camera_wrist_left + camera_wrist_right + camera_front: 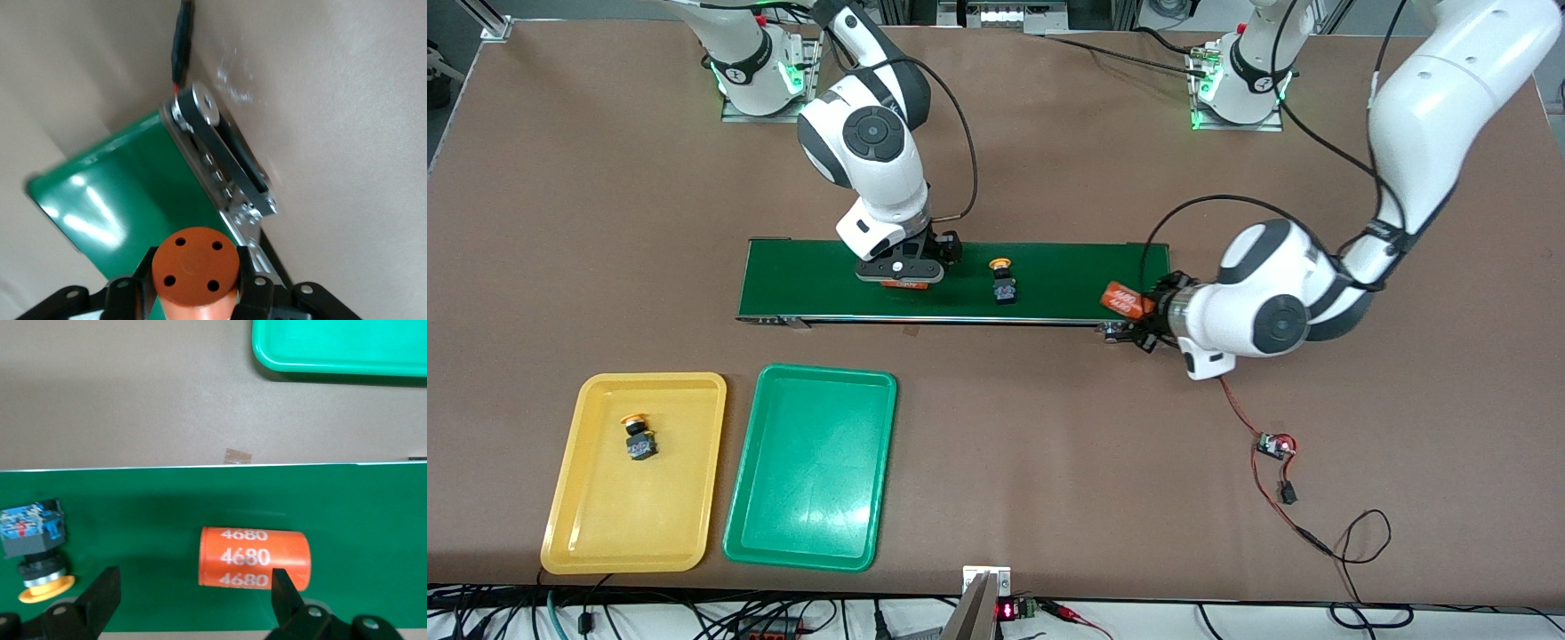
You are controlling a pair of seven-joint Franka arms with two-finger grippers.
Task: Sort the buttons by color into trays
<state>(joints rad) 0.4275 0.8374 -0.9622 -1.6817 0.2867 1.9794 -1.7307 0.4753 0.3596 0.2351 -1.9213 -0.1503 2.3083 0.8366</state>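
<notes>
Orange cylinder (195,267) clamped in left claw (200,293).

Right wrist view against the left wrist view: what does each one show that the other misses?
Only the right wrist view shows the right gripper open over an orange cylinder lying on the belt, a yellow-capped button beside it, and a corner of the green tray. Only the left wrist view shows the left gripper shut on another orange cylinder above the belt's end roller. Both show the green conveyor belt and brown table.
</notes>
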